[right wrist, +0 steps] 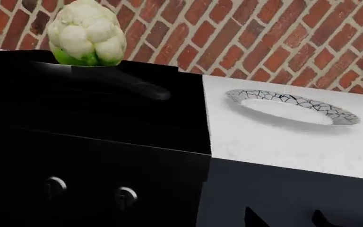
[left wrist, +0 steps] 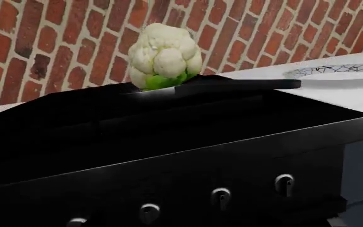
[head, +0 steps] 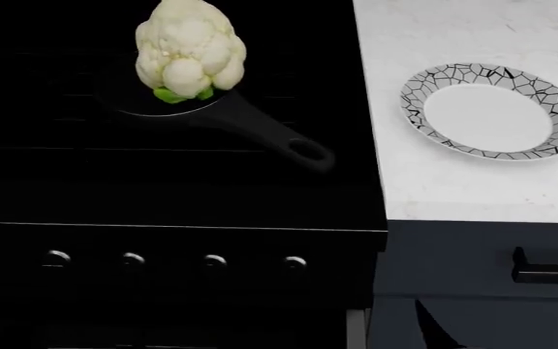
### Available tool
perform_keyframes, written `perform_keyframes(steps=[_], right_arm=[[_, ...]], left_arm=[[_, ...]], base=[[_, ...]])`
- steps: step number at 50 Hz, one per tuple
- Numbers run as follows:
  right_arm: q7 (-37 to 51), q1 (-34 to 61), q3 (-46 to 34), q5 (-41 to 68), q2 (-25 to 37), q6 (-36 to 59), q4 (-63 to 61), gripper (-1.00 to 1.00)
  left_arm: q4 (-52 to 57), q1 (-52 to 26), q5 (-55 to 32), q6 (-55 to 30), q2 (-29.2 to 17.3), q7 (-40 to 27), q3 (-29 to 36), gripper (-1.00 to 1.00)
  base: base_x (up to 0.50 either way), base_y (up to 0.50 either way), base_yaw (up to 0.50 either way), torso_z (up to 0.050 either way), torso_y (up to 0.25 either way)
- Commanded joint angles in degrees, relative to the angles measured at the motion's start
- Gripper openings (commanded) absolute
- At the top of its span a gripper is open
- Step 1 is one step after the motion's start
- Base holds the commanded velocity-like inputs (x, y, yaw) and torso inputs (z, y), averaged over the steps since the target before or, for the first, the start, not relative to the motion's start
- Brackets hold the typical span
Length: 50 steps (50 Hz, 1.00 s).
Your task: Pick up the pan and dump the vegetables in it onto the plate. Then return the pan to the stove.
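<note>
The pan [head: 177,105] is sitting toward the stove's [head: 163,189] back edge, carrying the top-heavy, rolling cauliflower [head: 189,51]. Its stiff handle (pointing toward the plate [head: 492,109]) is offering the best hold. Only the right gripper's tip is showing.

Head view: high, looking steeply down on stove [head: 163,182] and desk [head: 473,189]. Left wrist view: low, before the knobs [left wrist: 219,195], facing the brick wall [left wrist: 55,42]. Right wrist view: low, at the stove-desk seam. All share pan [head: 259,131], plate [head: 492,109]
</note>
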Motion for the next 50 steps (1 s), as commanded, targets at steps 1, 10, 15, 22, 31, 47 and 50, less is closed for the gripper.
perform_keyframes(steps=[1,10,15,22,31,47,50], right_arm=[[-6.8,0.5,2.8,-2.1,1.2,21.1,-24.6,1.00],[-7.4,3.3,1.6,-2.5,2.8,27.7,-29.6,1.00],[-8.5,6.9,2.1,-2.3,4.4,34.3,-33.4,1.00],[-9.9,11.5,2.6,-1.8,6.0,41.8,-37.3,1.00],[-12.2,18.6,3.8,-0.6,8.0,52.0,-42.3,1.00],[34.1,43.2,10.6,67.7,27.9,69.0,-41.4,1.00],[38.1,47.6,10.5,73.5,27.8,71.6,-40.8,1.00]], left_arm=[[22.7,0.9,1.8,-17.7,-1.3,5.1,0.4,1.00],[25.9,0.2,0.9,-20.8,-2.2,5.2,0.0,1.00],[28.9,-1.1,0.0,-24.6,-3.0,5.8,-0.8,1.00],[35.4,-5.9,-1.8,-34.1,-4.0,7.4,-1.6,1.00],[39.7,-10.5,-2.1,-41.2,-5.2,8.1,-1.5,1.00],[41.7,-27.3,-46.6,-46.3,-28.3,-25.2,-0.3,1.00],[41.4,-28.1,-48.3,-45.0,-28.9,-26.9,0.7,1.00]], base=[[0.00,0.00,0.00,0.045,0.113],[0.00,0.00,0.00,0.045,0.114],[0.00,0.00,0.00,0.045,0.113],[0.00,0.00,0.00,0.045,0.114],[0.00,0.00,0.00,0.045,0.114],[0.00,0.00,0.00,0.045,0.114],[0.33,0.00,0.00,0.045,0.115]])
